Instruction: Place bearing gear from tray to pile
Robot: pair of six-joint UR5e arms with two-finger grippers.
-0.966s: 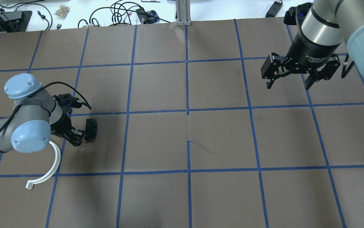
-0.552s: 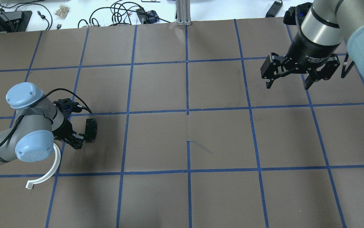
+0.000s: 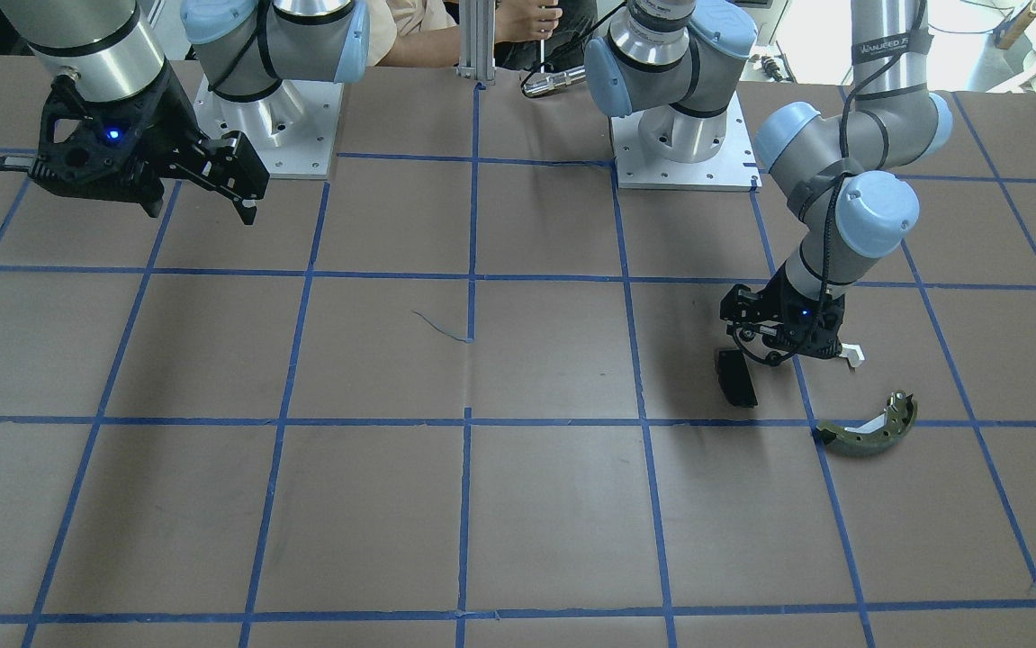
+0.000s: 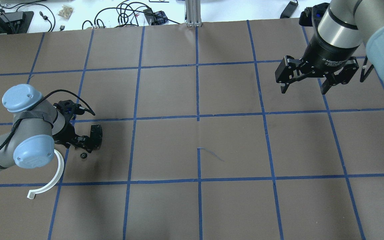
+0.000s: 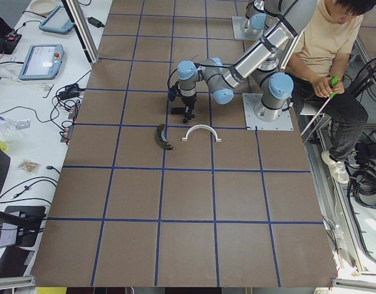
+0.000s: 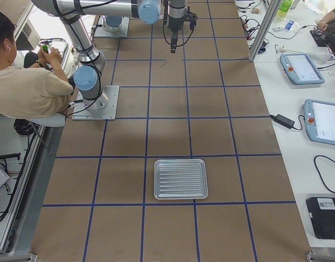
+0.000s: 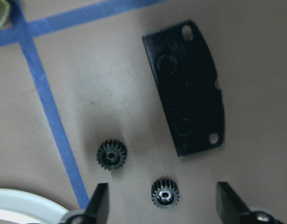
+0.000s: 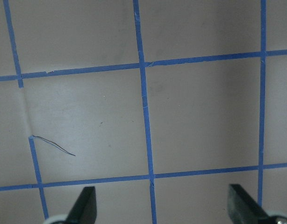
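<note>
Two small black bearing gears point(image 7: 111, 155) point(image 7: 165, 192) lie on the brown table beside the black rectangular pad point(image 7: 188, 88). One gear shows in the overhead view point(image 4: 83, 156). My left gripper point(image 7: 161, 185) is open and empty, just above the nearer gear, its fingers either side of it. It hovers at the pile point(image 4: 84, 144): the pad point(image 4: 95, 133), the white half-ring point(image 4: 57, 171) and the olive-green curved shoe point(image 3: 869, 430). My right gripper point(image 4: 304, 89) is open and empty, high over the far right of the table. The ribbed metal tray point(image 6: 180, 179) lies empty.
Blue tape lines divide the brown table into squares. A seated operator point(image 5: 326, 43) is behind the robot bases. Cables and tablets lie on the white bench beyond the far edge point(image 4: 125, 13).
My left gripper has opened. A gear now lies uncovered on the table just in front of it. The right arm has not moved.
</note>
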